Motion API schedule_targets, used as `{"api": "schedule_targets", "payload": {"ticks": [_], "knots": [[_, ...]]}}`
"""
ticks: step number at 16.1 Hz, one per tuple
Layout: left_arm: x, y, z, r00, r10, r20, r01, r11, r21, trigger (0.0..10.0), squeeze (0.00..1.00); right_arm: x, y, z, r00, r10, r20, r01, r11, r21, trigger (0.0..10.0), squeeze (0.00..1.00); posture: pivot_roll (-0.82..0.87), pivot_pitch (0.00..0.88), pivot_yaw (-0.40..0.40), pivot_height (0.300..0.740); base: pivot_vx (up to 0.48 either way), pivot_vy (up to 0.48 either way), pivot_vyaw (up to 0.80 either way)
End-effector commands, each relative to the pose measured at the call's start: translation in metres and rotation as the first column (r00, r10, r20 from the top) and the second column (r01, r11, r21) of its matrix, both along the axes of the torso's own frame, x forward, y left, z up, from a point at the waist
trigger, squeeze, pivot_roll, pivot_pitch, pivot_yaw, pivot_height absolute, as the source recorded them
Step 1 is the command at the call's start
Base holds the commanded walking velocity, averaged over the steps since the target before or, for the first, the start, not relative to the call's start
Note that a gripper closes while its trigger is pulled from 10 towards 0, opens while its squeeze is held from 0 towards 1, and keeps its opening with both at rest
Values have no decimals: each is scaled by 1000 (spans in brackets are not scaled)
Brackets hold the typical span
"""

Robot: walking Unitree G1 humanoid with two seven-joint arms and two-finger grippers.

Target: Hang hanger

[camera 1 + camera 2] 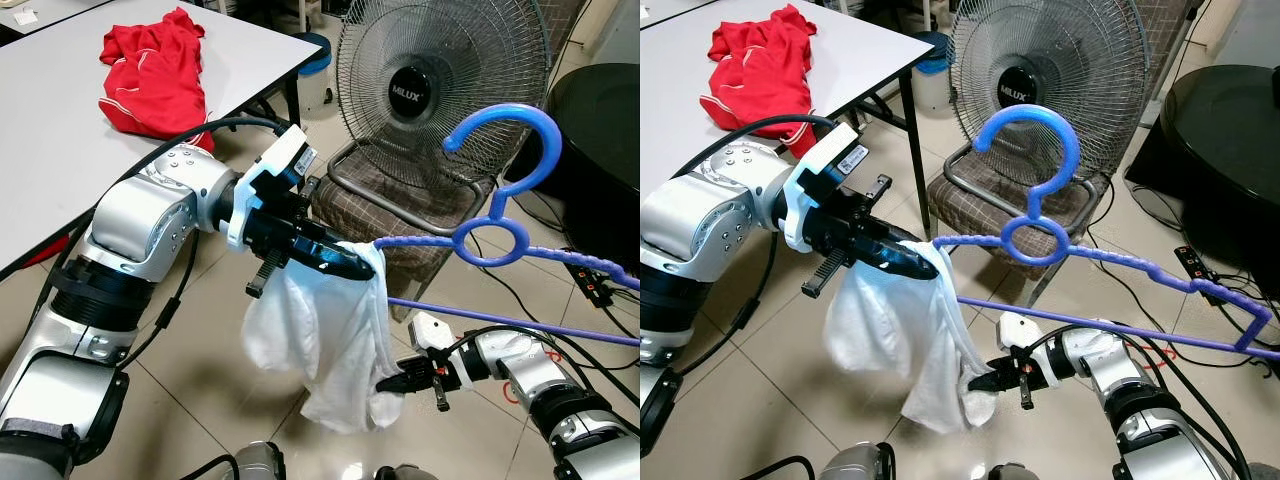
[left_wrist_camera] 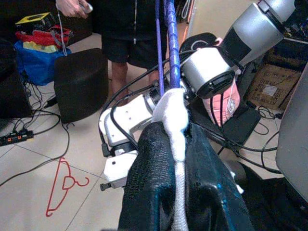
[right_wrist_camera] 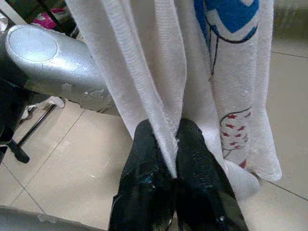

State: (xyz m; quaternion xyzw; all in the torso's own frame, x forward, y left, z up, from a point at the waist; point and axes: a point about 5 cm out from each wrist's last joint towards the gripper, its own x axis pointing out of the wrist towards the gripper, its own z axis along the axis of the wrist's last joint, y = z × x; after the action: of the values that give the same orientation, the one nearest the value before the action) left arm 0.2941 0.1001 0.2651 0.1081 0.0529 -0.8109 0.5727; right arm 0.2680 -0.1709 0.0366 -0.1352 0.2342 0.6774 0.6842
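A blue plastic hanger hangs in mid-air in front of the fan, hook up. One end is covered by a white garment that droops toward the floor. My left gripper is shut on the top of the white garment where the hanger's arm enters it; the left wrist view shows cloth pinched between the black fingers. My right gripper is lower, shut on a fold of the same garment near its bottom hem, seen between the fingertips in the right wrist view.
A standing fan and a checked chair stand just behind the hanger. A white table with a red garment is to the left. A black round table is at right. A person stands beyond, and a red hanger lies on the floor.
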Motion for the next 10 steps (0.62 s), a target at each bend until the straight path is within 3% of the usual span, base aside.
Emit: {"api": "schedule_targets", "payload": {"ticks": [1,4,7,10], "knots": [[1,1,10,999,-7,37,7,1000,-17,0,0,-2,-3,-1,1000,-7,-13,7,1000,5,0,0,138,145,29,740,0,0,0],[4,4,8,998,32,48,-32,999,-16,0,0,-1,-2,1,1000,-18,-7,19,999,26,0,0,137,137,26,740,0,0,0],[11,14,1,987,143,67,-142,990,-22,0,0,-1,-5,9,995,-91,31,87,989,119,0,0,127,110,16,740,0,0,0],[17,42,-9,954,293,60,-292,956,-26,0,0,-17,-21,20,979,-184,91,164,967,194,0,0,97,75,21,740,0,0,0]]}}
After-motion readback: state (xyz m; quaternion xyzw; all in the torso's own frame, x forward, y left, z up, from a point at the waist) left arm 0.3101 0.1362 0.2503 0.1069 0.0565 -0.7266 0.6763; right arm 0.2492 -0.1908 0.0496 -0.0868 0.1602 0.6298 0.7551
